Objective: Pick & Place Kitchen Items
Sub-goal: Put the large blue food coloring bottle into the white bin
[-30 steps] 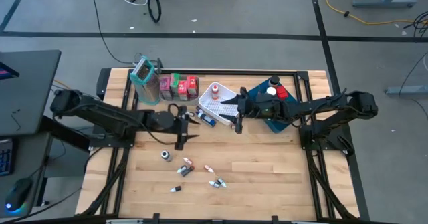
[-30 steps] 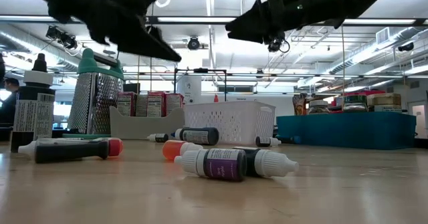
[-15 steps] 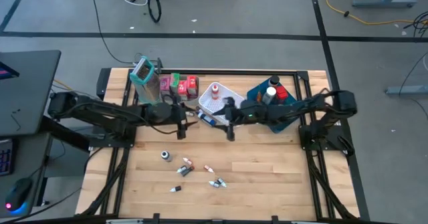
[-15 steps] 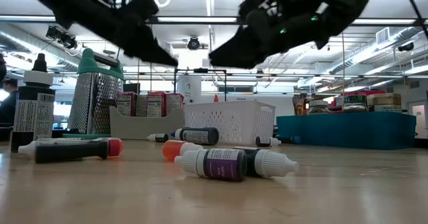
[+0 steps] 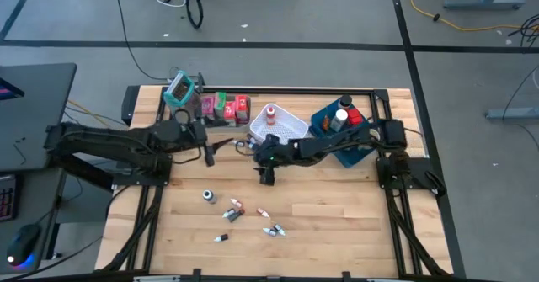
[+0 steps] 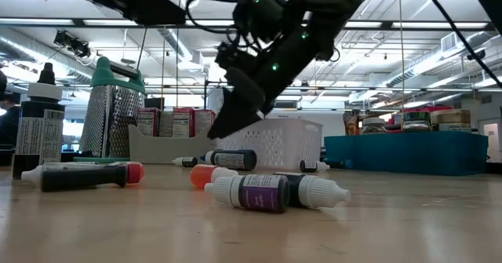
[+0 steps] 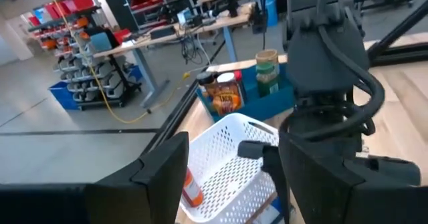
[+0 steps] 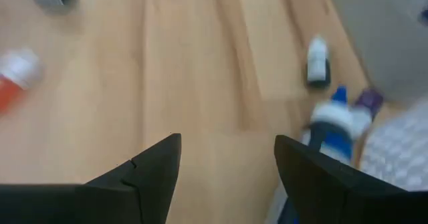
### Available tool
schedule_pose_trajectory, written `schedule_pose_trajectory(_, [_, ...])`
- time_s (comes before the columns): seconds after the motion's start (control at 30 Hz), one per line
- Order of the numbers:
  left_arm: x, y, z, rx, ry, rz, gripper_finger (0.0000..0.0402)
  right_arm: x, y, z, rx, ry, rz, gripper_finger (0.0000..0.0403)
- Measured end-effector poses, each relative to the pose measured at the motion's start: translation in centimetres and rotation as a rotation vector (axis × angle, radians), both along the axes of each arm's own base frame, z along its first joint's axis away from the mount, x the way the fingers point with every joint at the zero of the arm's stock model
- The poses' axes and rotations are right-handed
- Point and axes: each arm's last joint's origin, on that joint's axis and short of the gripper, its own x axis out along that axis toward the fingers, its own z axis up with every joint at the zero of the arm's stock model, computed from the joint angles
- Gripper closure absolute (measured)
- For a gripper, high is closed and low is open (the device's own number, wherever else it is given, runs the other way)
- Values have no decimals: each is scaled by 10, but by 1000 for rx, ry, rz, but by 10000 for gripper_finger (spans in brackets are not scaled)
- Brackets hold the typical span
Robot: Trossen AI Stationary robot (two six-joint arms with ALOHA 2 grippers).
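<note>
The right gripper, jaws apart and empty, hangs just beside the white mesh basket. The left gripper, also spread and empty, waits nearby. Descending, the right could nudge the blue-capped bottle into the basket wall.

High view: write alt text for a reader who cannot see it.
Seen from above, the right gripper hangs open over a wooden table, beside a white basket. The left gripper waits open near red and pink cartons. Small bottles lie scattered in front; a blue tray sits at right.

Bright, even ceiling strip lights; soft shadows on the counter; right wrist view blurred throughout.
</note>
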Motion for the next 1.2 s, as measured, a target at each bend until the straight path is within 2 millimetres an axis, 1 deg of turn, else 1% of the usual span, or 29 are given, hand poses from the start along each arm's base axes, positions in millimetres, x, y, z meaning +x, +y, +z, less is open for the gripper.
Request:
schedule_pose_trajectory(0.07, [-5,0,0,0,11,0,159,2,1,-10,-38,45,-28,152])
schedule_pose_trajectory(0.13, [-8,0,0,-4,22,1,159,2,0,-16,-66,81,-63,152])
schedule_pose_trajectory(0.27, [-8,0,0,-14,24,3,159,0,-8,-11,-131,96,-158,152])
schedule_pose_trajectory(0.37, [-7,0,-2,0,40,0,159,-4,-14,-12,-198,147,-165,152])
schedule_pose_trajectory(0.5, [-6,0,-3,0,49,0,159,-6,-22,-7,-254,159,-163,152])
schedule_pose_trajectory(0.57, [-6,0,-4,-1,53,1,159,-6,-26,-8,-233,159,-169,152])
schedule_pose_trajectory(0.67, [-5,0,-4,-5,53,-1,159,-3,-27,-5,-96,106,-147,152])
schedule_pose_trajectory(0.73, [-5,0,-4,-1,54,-1,159,-2,-24,-5,-47,91,-133,152])
schedule_pose_trajectory(0.83, [-6,0,-4,-1,54,-1,159,-1,-23,-5,-38,74,-140,152])
schedule_pose_trajectory(1.0, [-5,0,-4,-1,55,-3,159,-4,-28,-7,-106,101,-222,152])
schedule_pose_trajectory(1.1, [-5,0,-4,-1,55,-3,159,-5,-28,-13,-103,124,-229,152])
schedule_pose_trajectory(1.2, [-5,0,-4,-1,55,-3,159,-3,-28,-18,-97,98,-232,152])
